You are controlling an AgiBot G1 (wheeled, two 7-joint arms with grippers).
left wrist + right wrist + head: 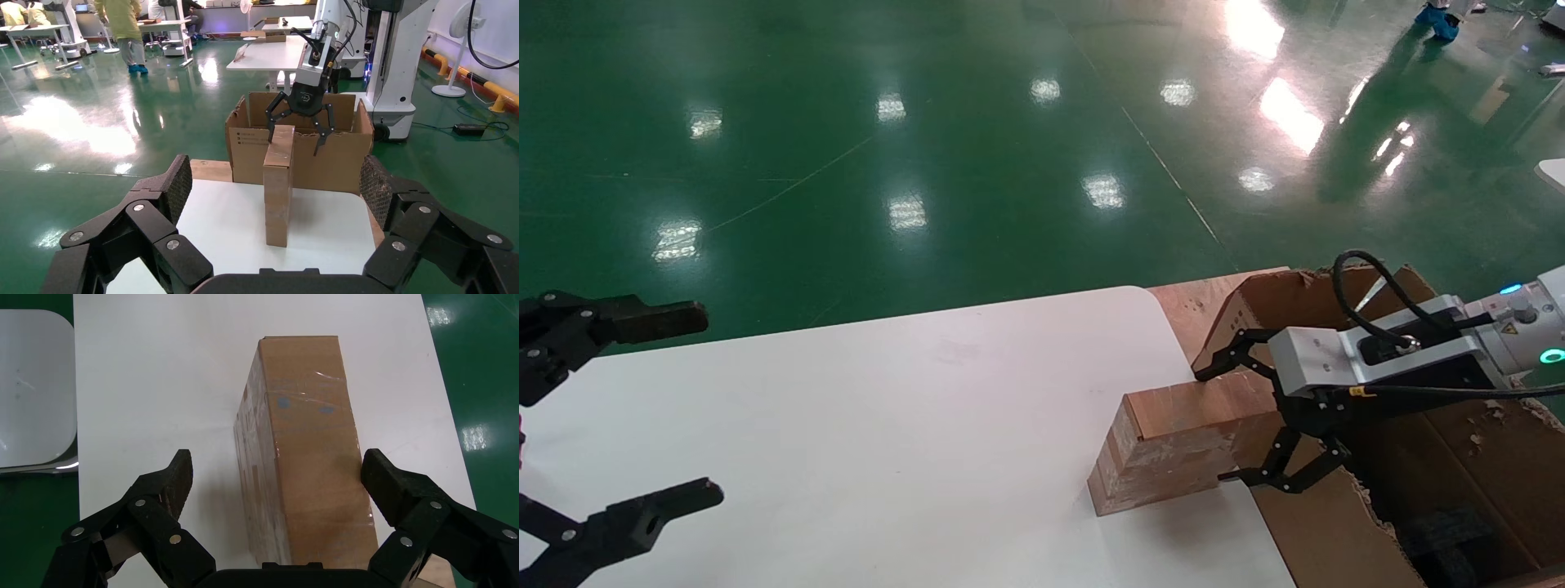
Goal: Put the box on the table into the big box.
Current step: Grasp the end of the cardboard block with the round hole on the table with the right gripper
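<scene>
Small taped brown cardboard box (1173, 441) on flat white table (887, 425), lower centre-right; large torn corrugated carton (1442, 457) at frame's lower right, beside it.

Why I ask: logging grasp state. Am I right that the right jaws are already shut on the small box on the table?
Not quite. The right wrist view shows the right gripper straddling the box on the table, its jaws open and clear of its left side only, the right finger up against its right edge.
</scene>
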